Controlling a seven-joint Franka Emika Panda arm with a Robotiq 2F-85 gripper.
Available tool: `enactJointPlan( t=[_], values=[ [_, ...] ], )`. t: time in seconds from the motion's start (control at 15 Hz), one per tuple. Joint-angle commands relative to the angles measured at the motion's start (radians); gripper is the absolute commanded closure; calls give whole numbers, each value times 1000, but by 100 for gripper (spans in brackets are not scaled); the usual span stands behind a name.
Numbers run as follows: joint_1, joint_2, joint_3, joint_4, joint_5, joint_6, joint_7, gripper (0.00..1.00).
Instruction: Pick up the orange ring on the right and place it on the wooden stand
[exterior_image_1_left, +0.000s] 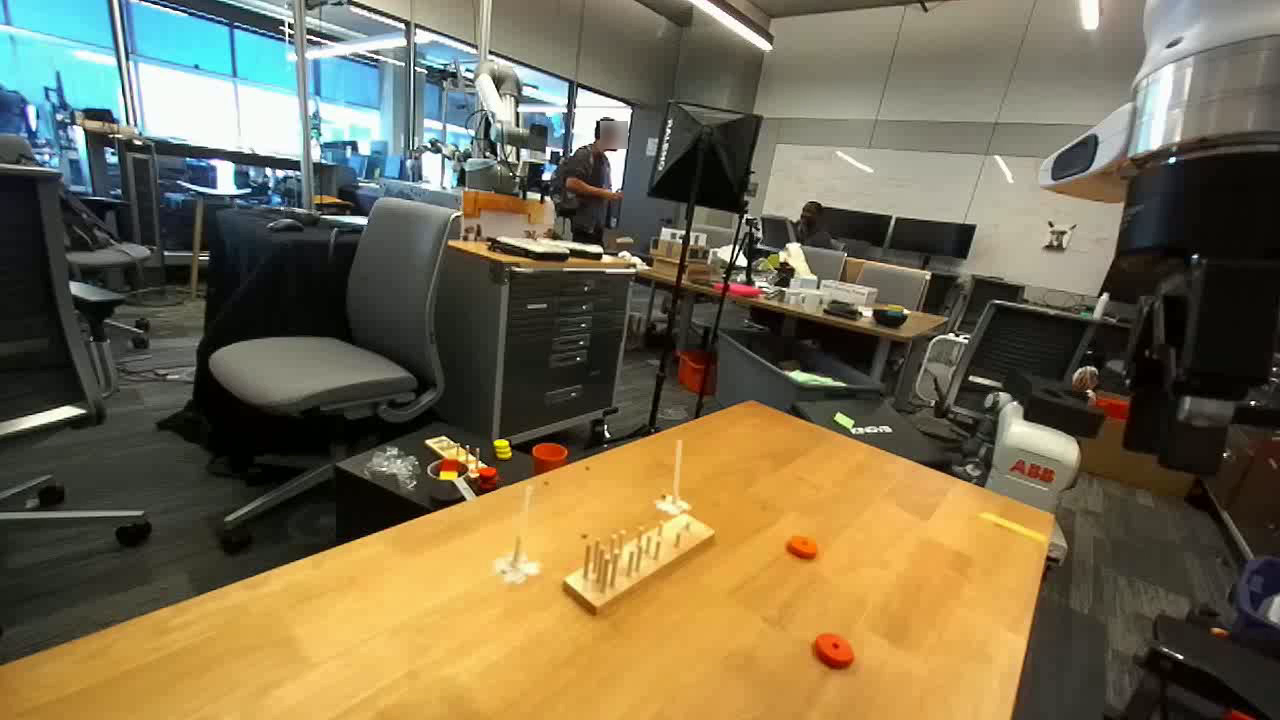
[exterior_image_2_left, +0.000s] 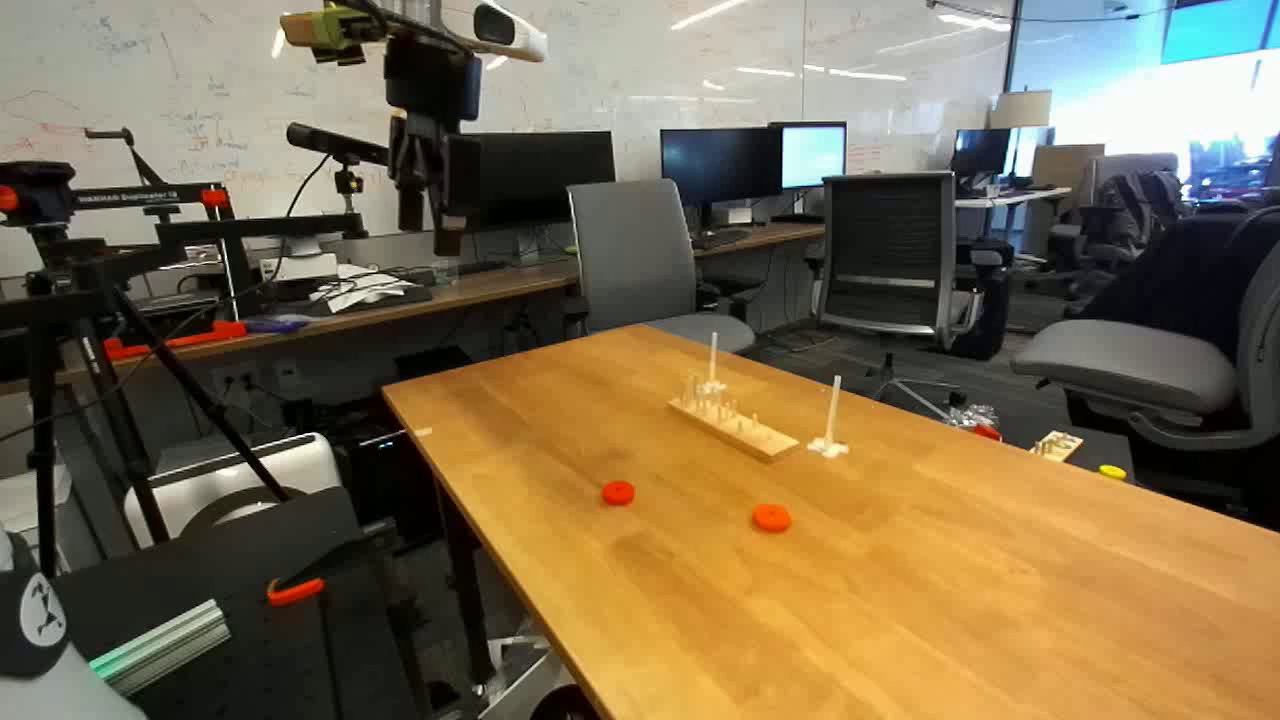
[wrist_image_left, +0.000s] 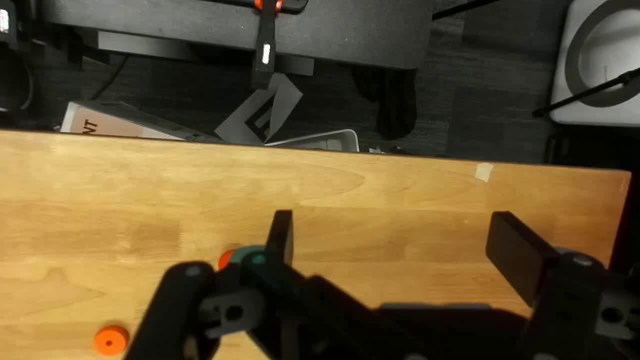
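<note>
My claw (wrist_image_left: 392, 242) hangs spread above the bench (wrist_image_left: 350, 185), and I'd pinch the right-hand orange ring (wrist_image_left: 111, 335), likely light and stiff, across its outer rim.

Wrist view: the gripper (wrist_image_left: 392, 232), cut off at six o'clock, partly hides a red-orange ring (wrist_image_left: 225, 259) at eight. In an exterior view, the arm (exterior_image_1_left: 1205, 95) is cropped at two; at twelve, a face (exterior_image_1_left: 613, 136) is blurred.
</note>
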Motion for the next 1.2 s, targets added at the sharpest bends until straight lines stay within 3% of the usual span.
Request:
enactJointPlan(
  t=[0.0, 0.27, 0.53, 0.8, 1.13],
  values=[
    [-8, -1, 7, 3, 3, -5, -3, 0],
    [-8, -1, 7, 4, 3, -5, -3, 0],
    [-47, 30, -13, 57, 21, 135, 45, 0],
    [-133, 108, -79, 153, 17, 188, 95, 0],
    [-259, 229, -139, 249, -44, 169, 193, 0]
  ],
)
